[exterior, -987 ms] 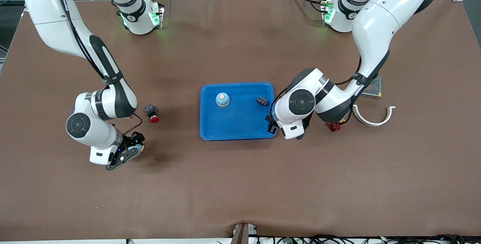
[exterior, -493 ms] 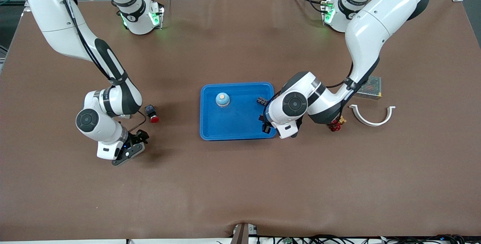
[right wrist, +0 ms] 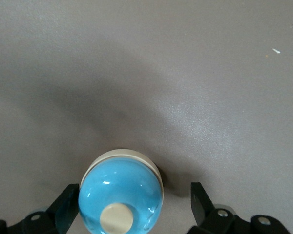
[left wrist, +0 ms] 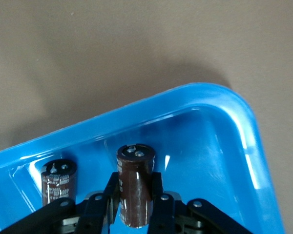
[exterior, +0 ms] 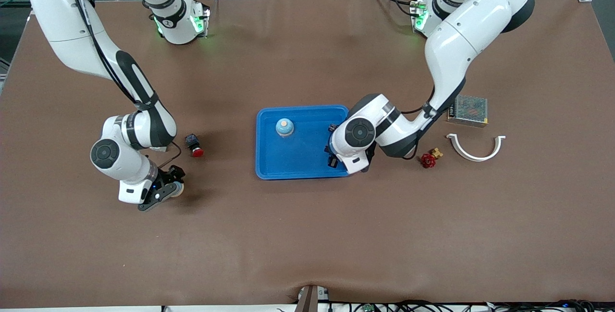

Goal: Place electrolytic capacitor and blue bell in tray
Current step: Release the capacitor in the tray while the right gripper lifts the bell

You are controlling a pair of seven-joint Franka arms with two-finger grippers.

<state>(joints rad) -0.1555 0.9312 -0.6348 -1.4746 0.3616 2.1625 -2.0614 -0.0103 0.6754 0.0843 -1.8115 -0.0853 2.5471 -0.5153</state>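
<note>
The blue tray [exterior: 269, 168] lies mid-table. A blue bell [exterior: 284, 127] with a cream button stands in it. My left gripper [exterior: 331, 157] is over the tray's end toward the left arm, shut on a dark brown electrolytic capacitor [left wrist: 136, 183]. A second capacitor [left wrist: 58, 181] lies in the tray [left wrist: 224, 141] beside it and is partly hidden in the front view [exterior: 332, 128]. My right gripper [exterior: 163, 191] is low at the table, open, with its fingers either side of another blue bell [right wrist: 121, 195] that sits on the brown table.
A red push button [exterior: 194, 144] lies near the right arm's wrist. A red valve handle [exterior: 427, 159], a white curved piece [exterior: 475, 147] and a metal mesh box [exterior: 468, 110] lie toward the left arm's end of the table.
My left gripper has carried the capacitor from the tray's rim to over the tray's floor. My right gripper has shifted slightly around the bell on the table.
</note>
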